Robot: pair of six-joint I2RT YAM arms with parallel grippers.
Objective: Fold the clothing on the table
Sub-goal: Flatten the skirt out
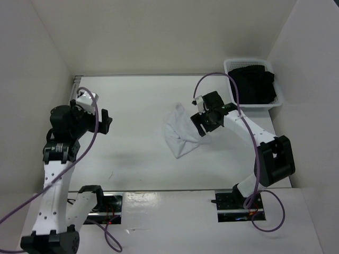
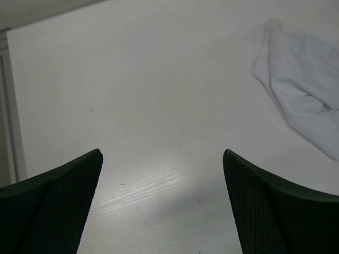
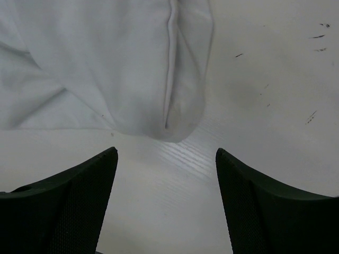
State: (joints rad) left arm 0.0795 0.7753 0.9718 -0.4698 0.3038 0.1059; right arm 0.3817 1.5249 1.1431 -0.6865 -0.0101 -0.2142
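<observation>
1. Our right gripper stands wide apart with nothing between its fingers. It is low over the table.
2. The clothing lies on the table just ahead of those fingertips. Its rounded, seamed corner sits nearest the gap between them and does not touch either finger. From above it is a crumpled, roughly triangular heap just beside this gripper, on the side toward the other arm.
3. Our left gripper is also spread wide and empty, over bare table. The clothing is well apart from it, ahead and off to its right.
4. We judge the step in hand to be taking hold of that near corner so the heap can be spread out before any fold is made.
5. To do it well, we would ease the right gripper forward and down until the seam lies between the fingers. We would close on the seam itself, where the thin fabric is doubled and less likely to slip.
6. We should lift only slightly before pulling. A high lift would probably drag the whole soft heap instead of opening it.
7. The left gripper would need to come across to pin or take the far edge; one hold alone will likely leave wrinkles.
8. The basket with the black garment sits beyond and to the right of the right gripper, and we leave it alone.
</observation>
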